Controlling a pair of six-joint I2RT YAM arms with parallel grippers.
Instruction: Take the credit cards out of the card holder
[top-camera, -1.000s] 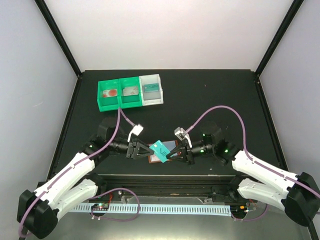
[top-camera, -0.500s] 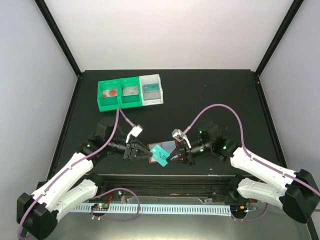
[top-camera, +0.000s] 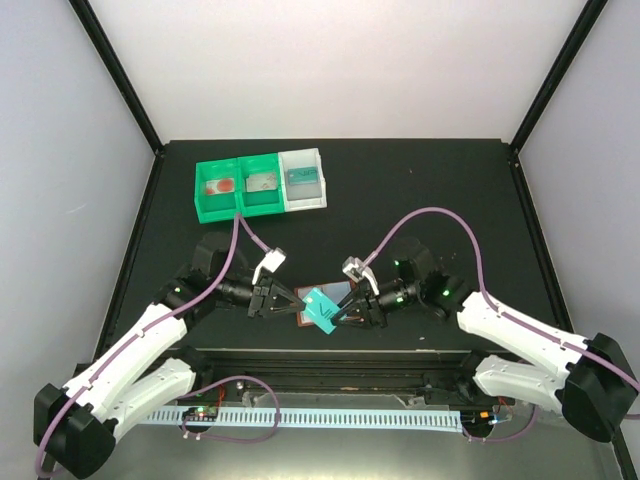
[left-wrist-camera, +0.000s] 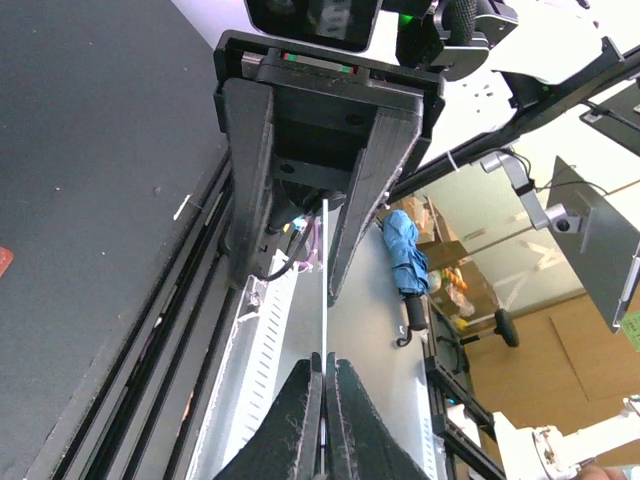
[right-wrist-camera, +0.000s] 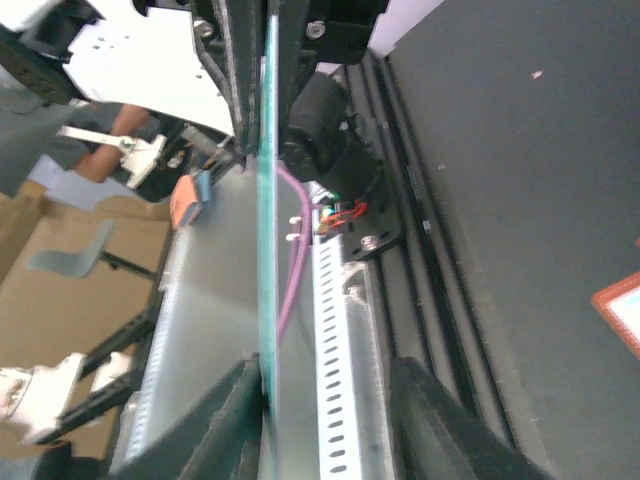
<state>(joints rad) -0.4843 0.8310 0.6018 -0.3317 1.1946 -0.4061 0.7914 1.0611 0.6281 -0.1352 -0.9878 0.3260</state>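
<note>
A teal credit card (top-camera: 321, 308) hangs in the air between my two grippers, high above the brown card holder (top-camera: 338, 291) lying on the black table near the front edge. My left gripper (top-camera: 299, 305) is shut on the card's left end. The left wrist view shows the card (left-wrist-camera: 325, 300) edge-on, pinched between the fingertips of that gripper (left-wrist-camera: 325, 375). My right gripper (top-camera: 341, 312) faces it from the right and stands open. In the right wrist view the card (right-wrist-camera: 266, 250) rests against only one finger of the right gripper (right-wrist-camera: 330, 425). A holder corner (right-wrist-camera: 622, 310) shows at the right.
A green two-compartment bin (top-camera: 237, 187) and a white bin (top-camera: 303, 180) stand at the back left, each with small items inside. The table's front rail (top-camera: 330, 355) runs just in front of the grippers.
My left gripper has closed on the teal card. My right gripper, shut on the card before, has opened. The card has dropped slightly and sits over the holder.
</note>
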